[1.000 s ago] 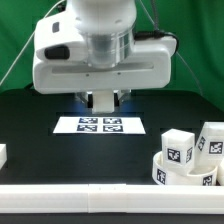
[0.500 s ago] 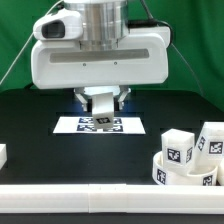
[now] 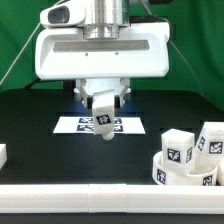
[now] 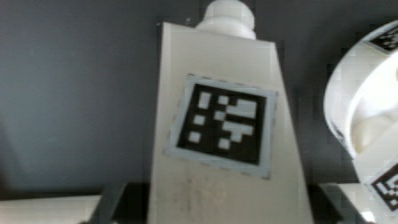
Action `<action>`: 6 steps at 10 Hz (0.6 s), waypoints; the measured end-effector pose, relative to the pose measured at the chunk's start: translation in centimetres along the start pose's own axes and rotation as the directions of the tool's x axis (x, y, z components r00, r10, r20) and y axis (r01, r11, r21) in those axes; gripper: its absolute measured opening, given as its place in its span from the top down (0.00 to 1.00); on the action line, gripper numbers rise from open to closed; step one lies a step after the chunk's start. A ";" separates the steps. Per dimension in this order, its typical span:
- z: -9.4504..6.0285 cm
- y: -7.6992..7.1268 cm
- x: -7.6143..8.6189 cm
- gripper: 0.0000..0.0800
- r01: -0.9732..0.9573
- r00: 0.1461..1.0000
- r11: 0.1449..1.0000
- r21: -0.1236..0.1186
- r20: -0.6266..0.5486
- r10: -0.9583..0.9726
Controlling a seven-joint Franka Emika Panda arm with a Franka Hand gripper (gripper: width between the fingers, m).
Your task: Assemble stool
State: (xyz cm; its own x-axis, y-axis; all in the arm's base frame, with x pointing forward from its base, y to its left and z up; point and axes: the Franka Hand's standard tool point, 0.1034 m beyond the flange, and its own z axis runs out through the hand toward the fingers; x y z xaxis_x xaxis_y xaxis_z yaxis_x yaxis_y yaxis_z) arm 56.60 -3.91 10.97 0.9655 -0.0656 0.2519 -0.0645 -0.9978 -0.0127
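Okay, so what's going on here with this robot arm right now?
The arm's gripper is shut on one white stool leg and holds it in front of the marker board in the middle of the black table. Another leg and a further leg stand at the round seat toward the exterior view's right. Whether they sit inside it is hard to tell. The held leg is not yet at the seat.

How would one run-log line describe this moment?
gripper: shut on leg | seat: apart, exterior view's right
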 end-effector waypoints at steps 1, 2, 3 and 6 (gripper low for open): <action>-0.1 0.5 0.2 0.59 0.009 0.996 1.000 -0.027 -0.085 -0.012; -0.3 0.5 0.1 0.59 0.012 0.988 0.999 -0.047 -0.154 -0.019; -0.9 -0.8 0.4 0.59 0.036 0.969 0.997 -0.067 -0.243 -0.051; -0.4 -1.5 -0.3 0.59 0.064 0.959 0.994 -0.088 -0.270 -0.086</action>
State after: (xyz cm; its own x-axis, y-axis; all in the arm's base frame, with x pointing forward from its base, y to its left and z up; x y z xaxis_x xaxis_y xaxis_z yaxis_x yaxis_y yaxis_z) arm 56.35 -2.37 11.30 0.8633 0.0238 0.5041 -0.0242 -0.9958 0.0883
